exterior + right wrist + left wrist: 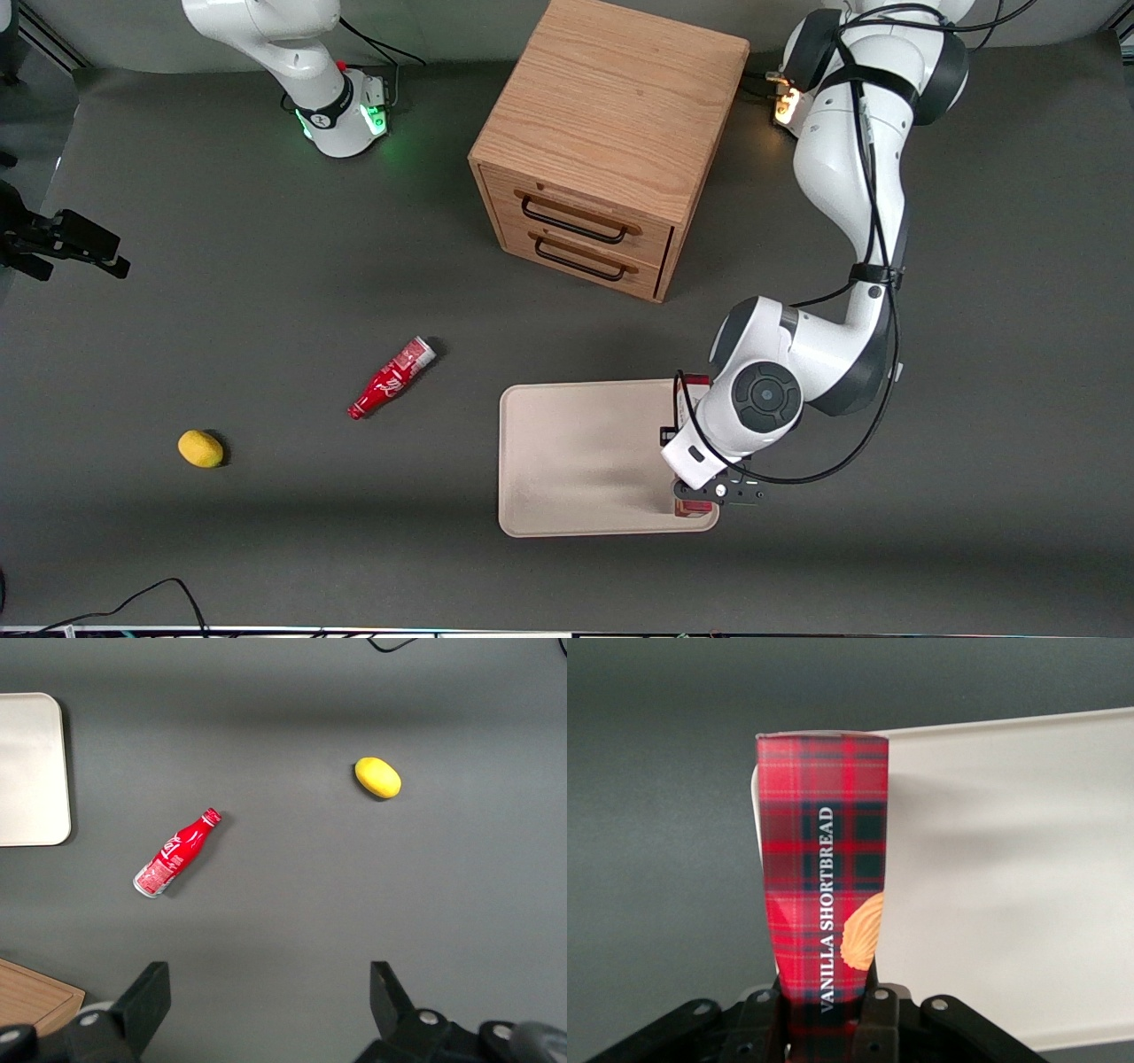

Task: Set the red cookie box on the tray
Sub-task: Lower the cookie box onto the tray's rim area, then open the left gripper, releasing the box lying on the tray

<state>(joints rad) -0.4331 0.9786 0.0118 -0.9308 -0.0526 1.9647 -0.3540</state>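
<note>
On the dark table [266, 549], toward the parked arm's end, a yellow lemon [200, 448] lies close to the table's front edge. Beside it, nearer the middle of the table and a little farther from the front camera, a small red bottle [391, 378] lies on its side. A wooden drawer cabinet [607, 146] stands at the table's back edge, both of its drawers closed, its front turned toward the tray.

The tray [576, 456] sits in front of the cabinet, nearer the front camera, its beige floor bare over most of its width. The red cookie box [693, 508] is at the tray's edge toward the working arm's end, running along that short edge; the wrist covers most of it, so only its two ends show, one by the tray's corner nearest the cabinet and one by the corner nearest the front camera.

The gripper [700, 496] hangs over that same tray edge. In the left wrist view the gripper [826, 1014] has its two fingers [876, 1023] closed against the long sides of the red cookie box [824, 873], clamping it around its middle, and the rest of the box reaches away from the fingers along the rim of the tray [1010, 886]. I cannot tell whether the box touches the tray floor or is held just above it.
</note>
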